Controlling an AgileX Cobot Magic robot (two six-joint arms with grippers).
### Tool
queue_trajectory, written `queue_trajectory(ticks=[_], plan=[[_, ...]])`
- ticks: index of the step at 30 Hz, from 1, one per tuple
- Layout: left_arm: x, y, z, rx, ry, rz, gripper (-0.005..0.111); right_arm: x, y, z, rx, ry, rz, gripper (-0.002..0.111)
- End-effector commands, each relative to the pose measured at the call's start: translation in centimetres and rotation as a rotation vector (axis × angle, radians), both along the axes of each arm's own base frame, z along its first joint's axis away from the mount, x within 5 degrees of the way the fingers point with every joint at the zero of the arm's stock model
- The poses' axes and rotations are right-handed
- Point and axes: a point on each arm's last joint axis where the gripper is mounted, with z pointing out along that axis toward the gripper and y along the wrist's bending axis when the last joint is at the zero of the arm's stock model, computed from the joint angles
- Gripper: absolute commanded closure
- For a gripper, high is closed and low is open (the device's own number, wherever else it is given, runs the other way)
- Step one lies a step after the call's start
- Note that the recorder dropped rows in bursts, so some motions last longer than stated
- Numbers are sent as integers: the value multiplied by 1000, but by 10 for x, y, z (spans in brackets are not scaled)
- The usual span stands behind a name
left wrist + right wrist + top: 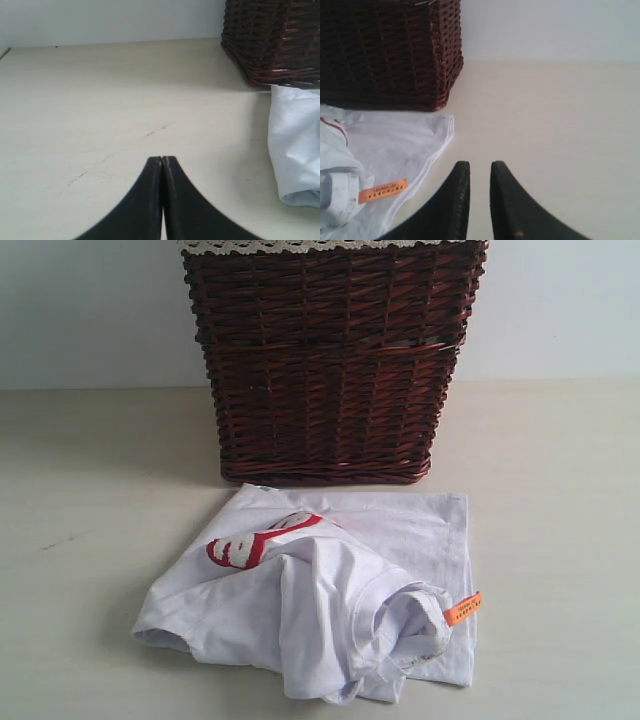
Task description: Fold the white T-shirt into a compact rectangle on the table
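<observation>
Home-like laundry spot: wicker basket [330, 360], table [90, 490].

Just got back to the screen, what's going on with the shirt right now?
Nothing is being held. The white T-shirt lies loosely bunched on the table in front of the wicker basket, with its orange tag showing. It is not a neat rectangle yet. The left gripper is shut and empty above bare table beside the shirt. The right gripper is slightly open and empty by the shirt's other edge.

Basket [330, 360] top cropped; T-shirt [330, 610] lettering mostly hidden in folds.
</observation>
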Motion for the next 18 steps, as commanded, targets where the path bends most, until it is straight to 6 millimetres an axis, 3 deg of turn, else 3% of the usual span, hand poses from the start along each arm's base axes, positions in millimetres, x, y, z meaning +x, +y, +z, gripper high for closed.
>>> queue_trajectory(ticks=[1, 5, 7, 13, 18], plan=[[0, 0, 1, 6, -9, 2, 107, 35, 5, 5, 42, 283, -8, 92], [0, 0, 1, 6, -9, 2, 107, 85, 12, -5, 38, 593, -25, 92], [0, 0, 1, 6, -9, 2, 107, 101, 14, -12, 30, 696, -21, 92], [0, 0, 1, 6, -9, 2, 107, 151, 19, -10, 98, 669, -82, 92], [0, 0, 1, 6, -9, 2, 107, 168, 34, 0, -25, 859, 209, 92]])
